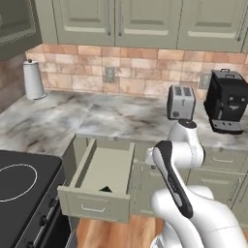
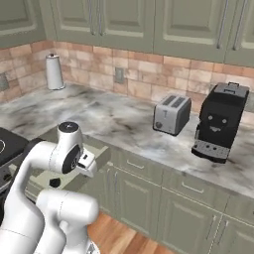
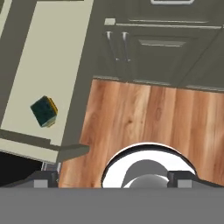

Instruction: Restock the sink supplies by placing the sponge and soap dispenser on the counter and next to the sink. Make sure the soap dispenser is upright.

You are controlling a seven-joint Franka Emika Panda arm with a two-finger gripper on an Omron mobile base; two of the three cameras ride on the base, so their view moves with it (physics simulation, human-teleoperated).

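Left base view: the white arm point(image 1: 180, 160) rises from the lower right of the frame and bends forward in front of the olive-green cabinets, below the counter point(image 1: 97, 118), a grey-and-white veined marble worktop running across the middle of the frame. An open drawer point(image 1: 99, 180) juts out at lower centre; a small dark corner of the sponge point(image 1: 106, 189) shows on its pale floor near the front wall. On the counter stand a white canister point(image 1: 33, 80) at upper left, a silver toaster point(image 1: 181, 101) right of centre and a black coffee machine point(image 1: 226, 100) at far right, all against the brick backsplash. A black stovetop point(image 1: 24, 186) fills the lower left corner. Right base view: the same arm occupies the lower left, its wrist over the open drawer, where the sponge appears as a small dark spot beside the arm's link. Hand view: the gripper point(image 3: 113, 180) points down, its two dark fingertips point(image 3: 43, 179) set far apart at the bottom edge, spread wide with nothing between them. The sponge, dark green face up with a yellow edge, lies tilted on the drawer floor at left centre of the frame, well apart from the fingertips. Wooden floor point(image 3: 148, 118) fills the centre, with closed cabinet doors point(image 3: 162, 48) along the top.
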